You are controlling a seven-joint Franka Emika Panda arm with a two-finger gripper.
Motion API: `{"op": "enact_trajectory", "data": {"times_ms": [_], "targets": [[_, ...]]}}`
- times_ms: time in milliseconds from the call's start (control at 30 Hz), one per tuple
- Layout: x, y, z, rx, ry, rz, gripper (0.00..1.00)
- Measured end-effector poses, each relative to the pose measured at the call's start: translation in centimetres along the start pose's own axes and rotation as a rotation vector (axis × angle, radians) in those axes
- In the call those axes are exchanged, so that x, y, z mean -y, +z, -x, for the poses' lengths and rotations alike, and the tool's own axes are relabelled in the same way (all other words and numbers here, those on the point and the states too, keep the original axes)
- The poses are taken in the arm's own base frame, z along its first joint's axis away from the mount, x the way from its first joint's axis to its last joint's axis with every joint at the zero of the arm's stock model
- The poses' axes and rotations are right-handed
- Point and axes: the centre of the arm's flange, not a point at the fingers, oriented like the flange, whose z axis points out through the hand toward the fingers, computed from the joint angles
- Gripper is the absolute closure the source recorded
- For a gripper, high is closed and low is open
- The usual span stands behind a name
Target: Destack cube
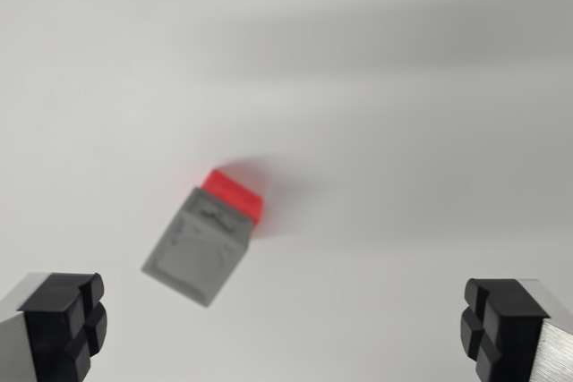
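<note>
Wrist view shows the grey cube (199,252) still atop the red cube (235,193); tool (285,324) spread apart, nothing grasped yet.

A plain white tabletop (403,87) fills the view, crossed by soft grey shadows.

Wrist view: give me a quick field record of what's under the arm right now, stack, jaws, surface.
view: wrist camera, looking down, slightly blurred
stack: grey plastic cube on top of a red plastic cube, only a strip of red showing
stack position: left of centre in the wrist view, turned at an angle to the frame
gripper: jaws wide open, nothing between them
contact: none, black rubber fingertips apart from the stack
surface: plain white tabletop, nothing else on it in view
task state: cubes not yet separated
</note>
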Motion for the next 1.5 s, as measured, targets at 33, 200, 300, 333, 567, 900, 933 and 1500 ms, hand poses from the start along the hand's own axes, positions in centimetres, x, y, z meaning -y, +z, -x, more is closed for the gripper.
{"op": "enact_trajectory", "data": {"times_ms": [33,200,300,333,567,900,933,1500], "targets": [[0.0,0.1,0.1,0.000,0.005,0.000,0.00],[-0.2,1.3,1.1,0.003,0.064,0.003,0.00],[-0.3,2.2,1.8,0.005,0.103,0.006,0.00],[-0.3,2.3,1.9,0.005,0.109,0.006,0.00],[-0.6,4.3,3.5,0.008,0.202,0.010,0.00],[-1.1,7.2,5.9,0.011,0.342,0.017,0.00],[-1.2,7.5,6.2,0.011,0.357,0.018,0.00],[-1.8,13.0,10.2,0.019,0.576,0.029,0.00]]}}
